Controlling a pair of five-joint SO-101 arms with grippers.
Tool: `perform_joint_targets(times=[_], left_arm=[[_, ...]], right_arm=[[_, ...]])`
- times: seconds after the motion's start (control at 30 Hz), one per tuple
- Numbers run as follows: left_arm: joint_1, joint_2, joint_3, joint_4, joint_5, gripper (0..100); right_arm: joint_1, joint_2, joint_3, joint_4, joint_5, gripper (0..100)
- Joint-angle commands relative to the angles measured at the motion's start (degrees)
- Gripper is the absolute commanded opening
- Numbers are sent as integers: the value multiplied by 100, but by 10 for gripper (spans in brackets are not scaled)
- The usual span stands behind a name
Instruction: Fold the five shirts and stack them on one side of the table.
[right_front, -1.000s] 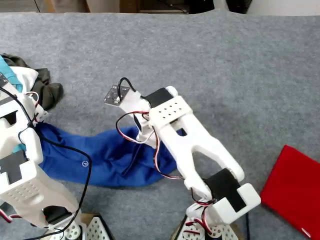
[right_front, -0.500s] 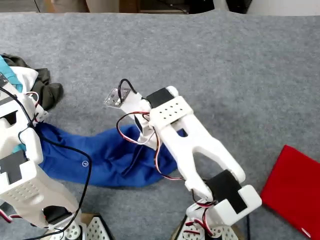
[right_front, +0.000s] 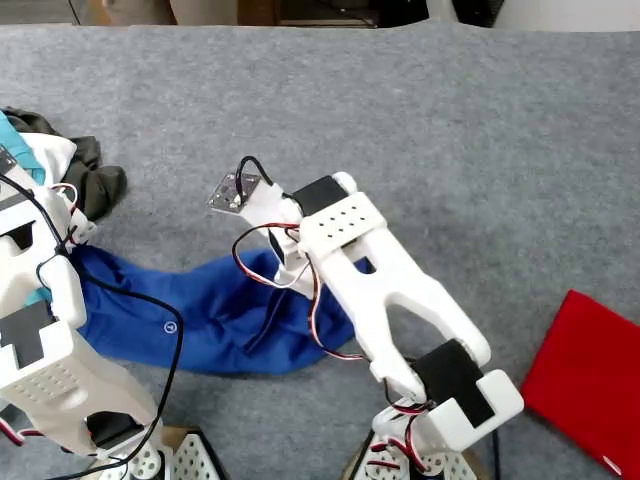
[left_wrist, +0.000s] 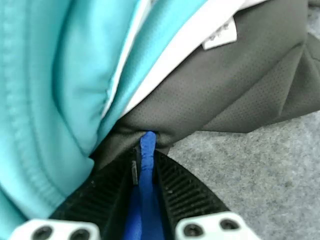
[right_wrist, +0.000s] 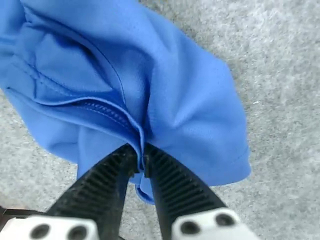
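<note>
A blue shirt (right_front: 215, 315) lies bunched on the grey table between the two arms. My right gripper (right_wrist: 141, 167) is shut on a fold of the blue shirt (right_wrist: 125, 85), near the table's middle in the high view. My left gripper (left_wrist: 146, 170) is shut on a thin edge of the blue shirt (left_wrist: 147, 150), pressed against a pile of teal (left_wrist: 55, 95) and dark grey shirts (left_wrist: 225, 85). That pile (right_front: 70, 165) sits at the table's left edge beside the left arm (right_front: 40, 330). A folded red shirt (right_front: 590, 380) lies at the right front.
The right arm (right_front: 380, 300) stretches over the blue shirt's right end. Bare grey table (right_front: 450, 130) spreads across the back and right. Both arm bases stand at the front edge.
</note>
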Motion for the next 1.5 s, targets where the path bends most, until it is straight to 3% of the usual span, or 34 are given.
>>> perform_joint_targets(times=[0.0, 0.47, 0.83, 1.0, 1.17, 1.47], left_arm=[[-70, -4, -255, 0, 26, 20], [-70, -4, -255, 0, 26, 20], [-35, -48, -264, 88, 44, 20], [97, -488, -1187, 1187, 141, 20], [360, -1323, -2936, 2875, 141, 20], [905, -2598, -4818, 4932, 97, 20]], right_arm=[[-31, -48, -286, -44, 44, 5], [84, -1253, -391, 642, 0, 5], [57, -1367, -2264, 1468, 44, 5], [48, -1059, -3301, 1829, 167, 5], [593, -857, -5033, 2154, 484, 8], [1033, -1868, -6044, 2154, 712, 8]])
